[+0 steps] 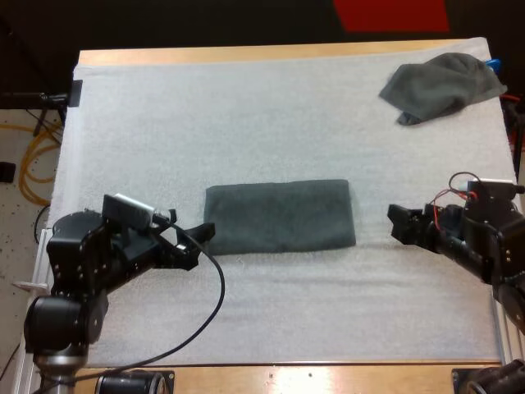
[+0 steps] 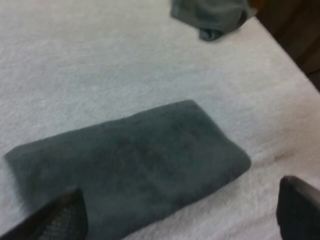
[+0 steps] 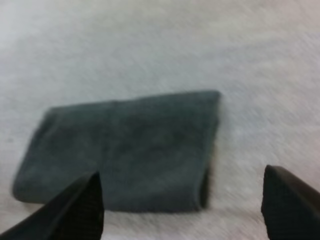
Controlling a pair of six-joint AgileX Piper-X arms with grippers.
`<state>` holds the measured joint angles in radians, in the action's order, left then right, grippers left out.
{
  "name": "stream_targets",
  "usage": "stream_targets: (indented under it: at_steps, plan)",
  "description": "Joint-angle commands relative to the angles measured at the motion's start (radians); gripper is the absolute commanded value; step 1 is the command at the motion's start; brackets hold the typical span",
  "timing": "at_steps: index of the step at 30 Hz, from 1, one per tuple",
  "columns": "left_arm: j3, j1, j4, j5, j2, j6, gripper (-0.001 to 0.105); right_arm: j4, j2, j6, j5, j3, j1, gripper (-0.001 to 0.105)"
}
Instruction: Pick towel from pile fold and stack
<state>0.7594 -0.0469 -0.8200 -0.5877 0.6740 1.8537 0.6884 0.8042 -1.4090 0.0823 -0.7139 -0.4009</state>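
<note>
"At mid-mat, what's lying there?"

"Folded towel (image 1: 279, 215), dark grey-green, flat rectangle, long side running L to R across the white mat (image 1: 246, 123). Lies flat, corners rounded, edges fairly even."

"L claw, what's the status?"

"L claw (image 1: 195, 245) is open, fingers (image 2: 55, 220) spread wide, by the towel's L short end. One fingertip sits right at that edge in the high view; touching or not, can't tell. From the left wrist view the towel lies btw the two fingers and stretches away beyond them."

"And the R claw?"

"R claw (image 1: 396, 225) is open too, fingers (image 3: 75, 210) well spread, pointing at the towel's R short end. Strip of bare mat btw its tips and the cloth, so it's near but apart, not touching. Right wrist view has the towel's R end framed btw the fingers."

"Any other cloth?"

"Yep, crumpled towel (image 1: 443, 86), same colour, bunched up at the mat's far R corner, well apart from the folded one and from both claws. Left wrist view has it past the folded towel's far end."

"Desk?"

"Wooden desk (image 1: 246, 56) shows as a thin strip along the mat's far and near sides. The arms sit one each side of the folded towel, approx level w/ it."
</note>
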Motion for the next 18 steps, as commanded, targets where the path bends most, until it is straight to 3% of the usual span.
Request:
stream_targets:
  at_steps: [1, 9, 13, 18]
  plan:
    - [0.006, 0.001, -0.013, 0.032, -0.009, -0.005, 0.075, 0.026, -0.003, -0.001, -0.025, -0.010, 0.004, 0.065]
    - [0.006, 0.001, -0.011, 0.031, 0.028, -0.004, 0.075, -0.050, 0.172, -0.008, -0.062, -0.010, 0.021, 0.057]
    - [0.006, 0.001, -0.013, 0.030, 0.034, -0.004, 0.075, -0.119, 0.329, -0.006, 0.082, -0.010, 0.094, 0.057]
    - [0.006, -0.023, -0.030, 0.020, 0.034, -0.004, 0.075, -0.211, 0.500, -0.008, 0.230, -0.010, 0.168, 0.068]
